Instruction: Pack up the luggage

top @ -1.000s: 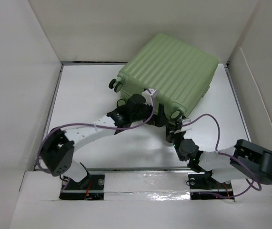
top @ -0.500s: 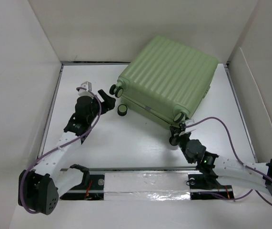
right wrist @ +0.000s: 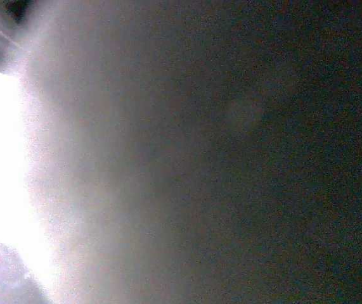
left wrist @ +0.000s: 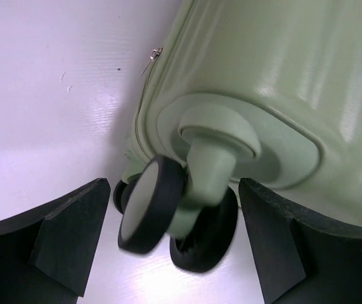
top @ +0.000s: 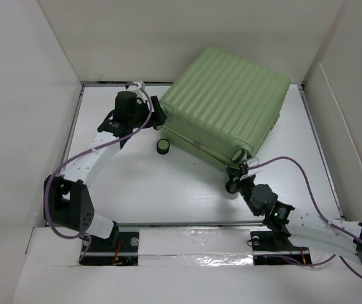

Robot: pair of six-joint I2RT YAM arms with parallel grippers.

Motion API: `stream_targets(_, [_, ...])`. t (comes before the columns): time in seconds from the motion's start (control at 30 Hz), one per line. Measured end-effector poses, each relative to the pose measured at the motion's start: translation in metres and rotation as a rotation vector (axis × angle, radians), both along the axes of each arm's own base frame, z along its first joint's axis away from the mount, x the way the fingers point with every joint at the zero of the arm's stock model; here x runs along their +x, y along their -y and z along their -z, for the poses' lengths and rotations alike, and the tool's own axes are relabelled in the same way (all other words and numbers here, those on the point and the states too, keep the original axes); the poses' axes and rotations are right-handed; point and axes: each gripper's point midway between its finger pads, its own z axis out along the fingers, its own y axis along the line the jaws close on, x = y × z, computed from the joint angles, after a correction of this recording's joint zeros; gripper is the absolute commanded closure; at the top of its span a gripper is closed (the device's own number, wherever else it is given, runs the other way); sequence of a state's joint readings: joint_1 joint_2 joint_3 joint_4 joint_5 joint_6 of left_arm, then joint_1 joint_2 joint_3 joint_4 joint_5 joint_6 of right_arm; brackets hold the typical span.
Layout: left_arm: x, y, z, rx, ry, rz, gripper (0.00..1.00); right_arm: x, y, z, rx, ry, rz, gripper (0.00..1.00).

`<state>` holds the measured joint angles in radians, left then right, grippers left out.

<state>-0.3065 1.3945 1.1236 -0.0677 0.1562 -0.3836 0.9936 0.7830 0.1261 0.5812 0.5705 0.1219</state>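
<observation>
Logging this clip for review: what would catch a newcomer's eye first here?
The light-green luggage dominates, lying apparently shut at the far right of the table. In the left wrist view, the left arm's fingers stand open on either side of one corner wheel, not touching it. The right arm's fingers sit by the suitcase's near corner, and the right wrist view is only a dark blur.
</observation>
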Motion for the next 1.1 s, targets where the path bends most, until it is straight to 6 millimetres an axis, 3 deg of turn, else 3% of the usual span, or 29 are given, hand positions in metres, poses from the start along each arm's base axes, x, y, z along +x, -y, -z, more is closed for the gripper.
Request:
stream_targets(0.13, [0.01, 0.007, 0.022, 0.075, -0.073, 0.061, 0.27, -0.001, 0.001, 0.001, -0.007, 0.005, -0.017, 1.0])
stream_targets(0.23, [0.007, 0.009, 0.028, 0.113, -0.09, 0.092, 0.5, 0.0, 0.001, 0.001, -0.009, 0.008, -0.022, 1.0])
stream_targets(0.27, [0.007, 0.009, 0.027, 0.127, -0.084, 0.1, 0.68, 0.0, 0.001, 0.001, -0.008, 0.009, -0.02, 1.0])
stream_targets(0.37, [0.008, 0.01, 0.025, 0.143, -0.078, 0.119, 1.0, 0.0, 0.002, -0.001, -0.004, 0.01, -0.024, 1.0])
stream_targets(0.73, [-0.005, 0.043, 0.014, 0.078, 0.038, 0.132, 1.0, 0.002, 0.032, -0.009, 0.029, -0.011, 0.041, 1.0])
stream_targets(0.77, [-0.019, 0.052, 0.022, 0.06, 0.023, 0.159, 1.0, 0.003, 0.034, -0.011, 0.035, -0.013, 0.047, 1.0])
stream_targets(0.87, [-0.074, 0.106, 0.056, -0.001, -0.051, 0.28, 1.0, 0.007, 0.033, -0.007, 0.031, -0.033, 0.058, 1.0])
stream_targets(1.0, [-0.171, 0.212, 0.07, -0.142, -0.129, 0.655, 1.0, 0.015, 0.007, 0.007, -0.055, -0.035, 0.009, 1.0])
stream_targets(1.03, [-0.191, 0.227, 0.07, -0.169, -0.147, 0.72, 1.0, 0.018, -0.001, 0.008, -0.071, -0.029, 0.0, 1.0])
stream_targets(1.1, [-0.208, 0.238, 0.067, -0.204, -0.163, 0.781, 1.0, 0.022, -0.017, 0.007, -0.089, -0.014, -0.019, 1.0])
